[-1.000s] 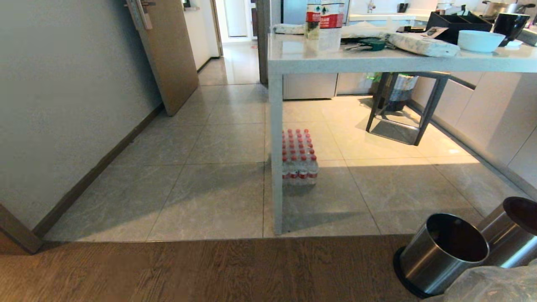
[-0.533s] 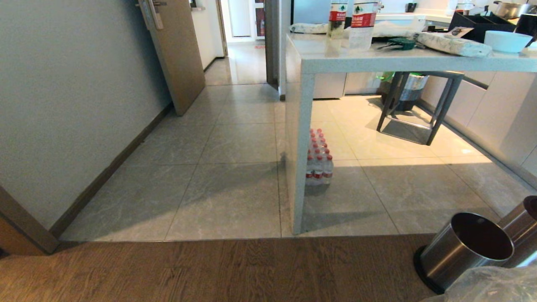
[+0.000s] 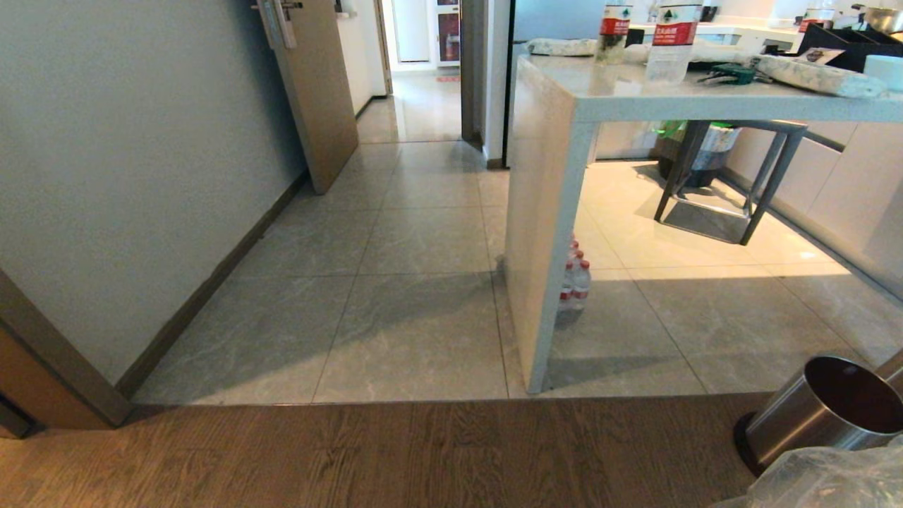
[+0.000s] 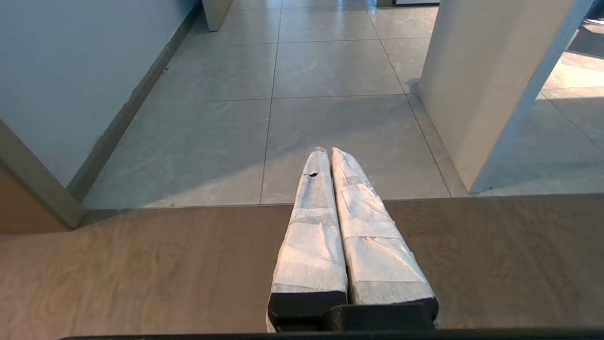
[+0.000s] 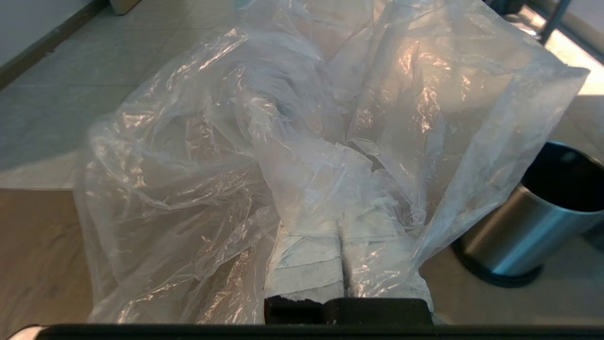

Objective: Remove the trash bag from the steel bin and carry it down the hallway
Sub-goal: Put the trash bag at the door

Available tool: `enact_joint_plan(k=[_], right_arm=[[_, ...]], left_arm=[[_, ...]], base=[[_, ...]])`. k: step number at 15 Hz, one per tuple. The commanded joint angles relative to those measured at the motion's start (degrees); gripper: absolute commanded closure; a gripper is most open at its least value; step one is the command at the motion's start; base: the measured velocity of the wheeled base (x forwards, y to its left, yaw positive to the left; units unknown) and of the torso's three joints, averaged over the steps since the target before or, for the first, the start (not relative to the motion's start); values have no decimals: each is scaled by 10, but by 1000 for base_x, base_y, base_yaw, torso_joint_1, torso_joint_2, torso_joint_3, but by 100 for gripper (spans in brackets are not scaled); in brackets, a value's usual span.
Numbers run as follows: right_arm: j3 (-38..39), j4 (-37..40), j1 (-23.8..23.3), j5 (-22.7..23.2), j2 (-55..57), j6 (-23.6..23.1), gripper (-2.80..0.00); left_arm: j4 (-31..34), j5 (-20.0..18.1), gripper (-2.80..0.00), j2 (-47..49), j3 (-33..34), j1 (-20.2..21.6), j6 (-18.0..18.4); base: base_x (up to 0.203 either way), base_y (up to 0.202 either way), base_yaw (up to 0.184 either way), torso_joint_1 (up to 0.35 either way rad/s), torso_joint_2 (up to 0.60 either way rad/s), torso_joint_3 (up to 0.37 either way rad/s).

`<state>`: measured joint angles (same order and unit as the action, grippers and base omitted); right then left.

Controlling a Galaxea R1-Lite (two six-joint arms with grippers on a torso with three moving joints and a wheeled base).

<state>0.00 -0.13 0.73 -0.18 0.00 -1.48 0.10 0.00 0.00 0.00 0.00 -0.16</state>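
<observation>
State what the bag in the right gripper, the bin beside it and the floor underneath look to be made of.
Trash bag: thin clear plastic film, crinkled and glinting.
Steel bin: brushed-looking metal wall, black base and dark inside.
Floor: brown planks with wood grain, possibly laminate; grey marbled tiles beyond, faintly glossy.

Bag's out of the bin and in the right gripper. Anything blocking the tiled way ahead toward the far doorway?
Nothing visible blocks it. The trash bag hangs from the right gripper; the hallway runs between the wall and the counter leg, with the bottle pack behind that leg.
</observation>
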Motion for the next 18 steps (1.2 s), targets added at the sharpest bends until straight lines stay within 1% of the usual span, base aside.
enact_joint_plan(k=[1, 18], right_arm=[[1, 0, 0, 0, 1, 0, 0], [2, 0, 0, 0, 1, 0, 0]], left_arm=[[0, 0, 0, 0, 0, 0, 0], [0, 0, 0, 0, 0, 0, 1]], base=[[0, 193, 1, 2, 6, -2], [0, 193, 0, 3, 2, 2]])
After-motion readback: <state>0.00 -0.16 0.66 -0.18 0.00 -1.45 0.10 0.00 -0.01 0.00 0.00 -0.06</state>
